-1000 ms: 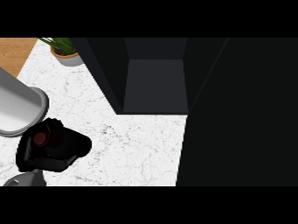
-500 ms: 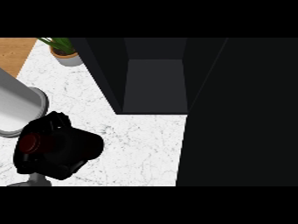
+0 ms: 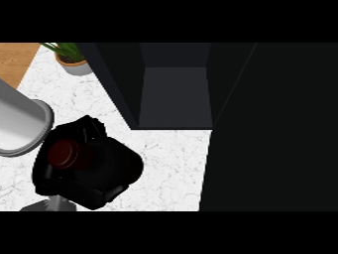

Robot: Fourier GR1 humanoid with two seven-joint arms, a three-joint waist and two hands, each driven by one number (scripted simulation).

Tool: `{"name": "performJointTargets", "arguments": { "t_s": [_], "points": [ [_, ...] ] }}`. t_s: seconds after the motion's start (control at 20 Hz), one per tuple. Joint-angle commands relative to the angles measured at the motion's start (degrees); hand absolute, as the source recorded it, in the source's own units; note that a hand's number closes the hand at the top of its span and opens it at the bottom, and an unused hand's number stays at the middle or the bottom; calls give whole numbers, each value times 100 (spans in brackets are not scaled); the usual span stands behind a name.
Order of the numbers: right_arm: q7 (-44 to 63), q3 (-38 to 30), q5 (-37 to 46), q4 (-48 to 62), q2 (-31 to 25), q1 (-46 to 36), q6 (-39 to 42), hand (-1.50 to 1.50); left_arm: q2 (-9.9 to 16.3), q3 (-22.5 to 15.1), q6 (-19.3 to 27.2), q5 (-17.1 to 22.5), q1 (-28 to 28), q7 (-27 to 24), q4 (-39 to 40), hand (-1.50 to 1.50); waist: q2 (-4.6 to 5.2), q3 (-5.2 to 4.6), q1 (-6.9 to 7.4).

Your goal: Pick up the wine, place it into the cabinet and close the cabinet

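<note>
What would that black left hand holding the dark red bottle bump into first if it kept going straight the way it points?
Probably the open dark cabinet: the left hand, curled round the dark red wine bottle, points up-right across bare white marble counter. Depth is unclear.

The wine (image 3: pixel 67 153) shows only as a dark red round top, with a little of its side. Black fingers (image 3: pixel 102 171) of the left hand curl round it and hide the rest of it. It is over the white marble table (image 3: pixel 164 163), near the cabinet (image 3: pixel 175 94). The cabinet is dark, its front open, with a grey inner floor showing between its side walls.
</note>
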Motion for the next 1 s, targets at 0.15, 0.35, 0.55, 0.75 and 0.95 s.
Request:
{"name": "performJointTargets", "arguments": {
  "t_s": [0.15,0.35,0.55,0.75,0.95],
  "points": [
    [107,-146,-578,-750,-25,482,157,-150,-36,-1078,1266,7,-649,562,-200,150,0,1,-52],
    [-278,-115,-543,-392,94,595,263,-150,-37,-1750,2169,-44,-1009,1009,-466,150,-1,3,-40],
    [148,-71,-555,-791,29,561,208,-150,-37,-1740,2568,-15,-1596,697,257,150,5,-2,-50],
    [-349,19,-288,-436,96,705,305,-150,-37,-1943,3207,-185,-2438,1005,630,150,7,0,-46],
    [-13,-176,-525,-587,-70,459,297,-150,-37,-2310,4049,-95,-2799,816,930,150,8,-1,-68]
  ]
}}
